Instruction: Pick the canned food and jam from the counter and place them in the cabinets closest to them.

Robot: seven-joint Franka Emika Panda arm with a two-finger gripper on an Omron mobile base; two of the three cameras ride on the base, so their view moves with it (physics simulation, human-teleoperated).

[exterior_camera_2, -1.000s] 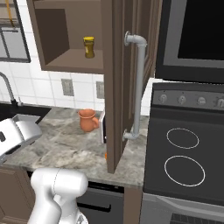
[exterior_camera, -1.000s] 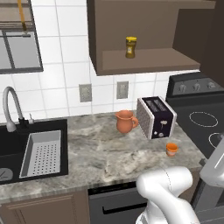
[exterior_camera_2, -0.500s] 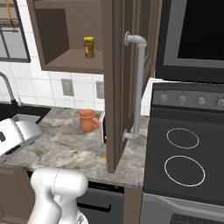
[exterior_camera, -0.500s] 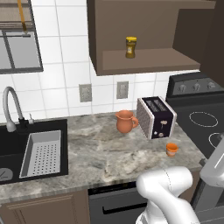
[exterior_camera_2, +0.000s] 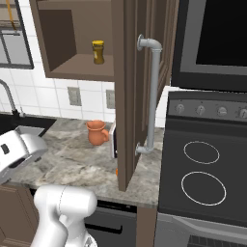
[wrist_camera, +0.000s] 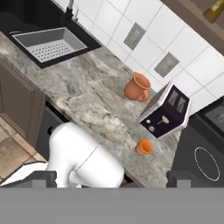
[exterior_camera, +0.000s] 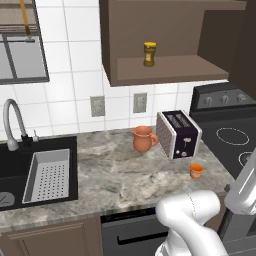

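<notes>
The jam [exterior_camera: 196, 170], a small squat orange jar, stands on the counter [exterior_camera: 115, 175] near its front right corner, in front of the toaster; the hand view has the jam [wrist_camera: 143, 147] below and well ahead of my gripper. My gripper [wrist_camera: 111, 178] hangs high in front of the counter [wrist_camera: 87, 87], open, with nothing between its fingertips [wrist_camera: 43, 177]. The cabinets [exterior_camera: 165, 70] above the counter stand open, with a lighter inner shelf. The canned food is out of view.
A taller amber jar [exterior_camera: 149, 54] stands on the cabinet shelf. A toaster [exterior_camera: 178, 134] and a terracotta jug [exterior_camera: 143, 138] are at the counter's back. A sink [exterior_camera: 12, 162] with a grey strainer [exterior_camera: 47, 175] lies left, the stove [exterior_camera_2: 202, 173] right. The open cabinet door [exterior_camera_2: 130, 96] juts out over the counter.
</notes>
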